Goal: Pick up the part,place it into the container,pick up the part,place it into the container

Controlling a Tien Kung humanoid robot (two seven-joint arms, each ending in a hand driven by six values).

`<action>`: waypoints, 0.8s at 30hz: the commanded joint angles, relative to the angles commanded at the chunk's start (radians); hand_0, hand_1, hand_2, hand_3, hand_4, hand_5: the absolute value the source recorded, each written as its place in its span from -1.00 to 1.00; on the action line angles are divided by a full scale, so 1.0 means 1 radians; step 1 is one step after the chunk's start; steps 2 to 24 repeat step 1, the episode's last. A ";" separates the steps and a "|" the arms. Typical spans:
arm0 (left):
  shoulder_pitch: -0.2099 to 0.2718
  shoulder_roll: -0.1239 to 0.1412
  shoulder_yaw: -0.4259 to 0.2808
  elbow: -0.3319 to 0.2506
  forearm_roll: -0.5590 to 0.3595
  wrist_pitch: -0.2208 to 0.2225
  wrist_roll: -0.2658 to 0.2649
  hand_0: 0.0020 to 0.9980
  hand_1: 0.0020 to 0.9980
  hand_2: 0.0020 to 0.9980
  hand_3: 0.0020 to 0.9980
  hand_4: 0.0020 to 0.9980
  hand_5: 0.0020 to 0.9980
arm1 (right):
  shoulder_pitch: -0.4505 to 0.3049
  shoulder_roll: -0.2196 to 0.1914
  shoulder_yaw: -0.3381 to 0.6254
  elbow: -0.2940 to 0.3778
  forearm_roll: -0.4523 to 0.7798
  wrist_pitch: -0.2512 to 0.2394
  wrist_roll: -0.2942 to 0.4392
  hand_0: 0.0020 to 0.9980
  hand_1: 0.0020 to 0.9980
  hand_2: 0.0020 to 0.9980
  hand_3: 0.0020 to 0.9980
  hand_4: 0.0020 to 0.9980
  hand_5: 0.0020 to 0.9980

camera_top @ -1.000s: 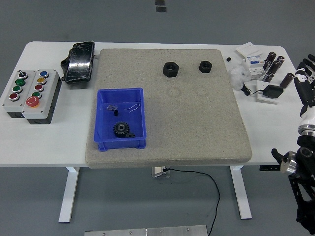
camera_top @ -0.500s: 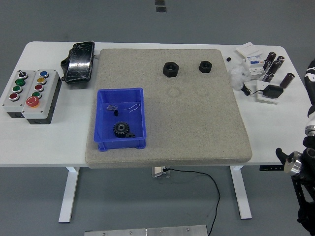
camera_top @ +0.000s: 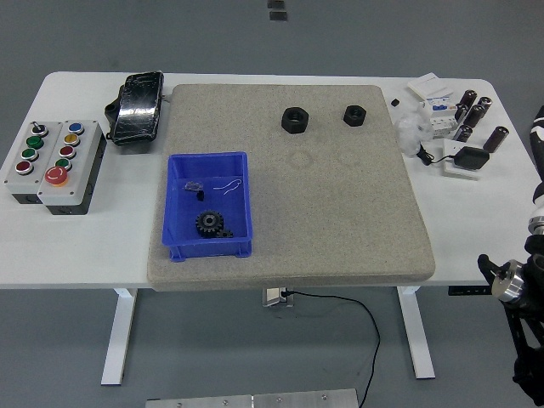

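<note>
Right arm [camera_top: 529, 280] has pulled back since a second ago: the right hand that was raised over the bench's right edge is now almost out of frame, only a sliver at the right border, so can't tell whether its fingers are open or curled. Only the forearm and wrist joint show, low right, off the bench [camera_top: 85, 246]. Left arm not in view. Nothing on the bench has shifted.

Parts: larger black nut [camera_top: 294, 119] and smaller black nut [camera_top: 354, 115] both sit on the tan foam mat [camera_top: 340, 221], near its far edge, well apart from each other and from the container. Neither is held.

Blue bin [camera_top: 209, 206] sits at the mat's near-left corner. Inside: a black gear [camera_top: 210, 224] toward the near wall, plus a few small bits toward the far wall, too small to identify.

Left of the mat: two grey button boxes [camera_top: 53, 165] side by side, black pouch-like item [camera_top: 136, 106] behind them. Right of the mat: cluster of dark cylinders [camera_top: 474, 115], white blocks and a small black adapter [camera_top: 470, 157] with cable.
</note>
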 joint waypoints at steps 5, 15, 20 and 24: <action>0.000 -0.001 0.000 0.000 -0.001 0.000 0.000 0.33 0.26 0.15 0.23 0.38 -0.29 | 0.003 0.001 -0.004 -0.005 0.024 0.013 0.019 0.30 0.36 0.40 0.36 0.24 -0.50; 0.000 -0.001 0.000 0.000 -0.001 0.000 0.000 0.33 0.26 0.15 0.23 0.38 -0.29 | 0.003 0.001 -0.004 -0.005 0.024 0.013 0.019 0.30 0.36 0.40 0.36 0.24 -0.50; 0.000 -0.001 0.000 0.000 -0.001 0.000 0.000 0.33 0.26 0.15 0.23 0.38 -0.29 | 0.003 0.001 -0.004 -0.005 0.024 0.013 0.019 0.30 0.36 0.40 0.36 0.24 -0.50; 0.000 -0.001 0.000 0.000 -0.001 0.000 0.000 0.33 0.26 0.15 0.23 0.38 -0.29 | 0.003 0.001 -0.004 -0.005 0.024 0.013 0.019 0.30 0.36 0.40 0.36 0.24 -0.50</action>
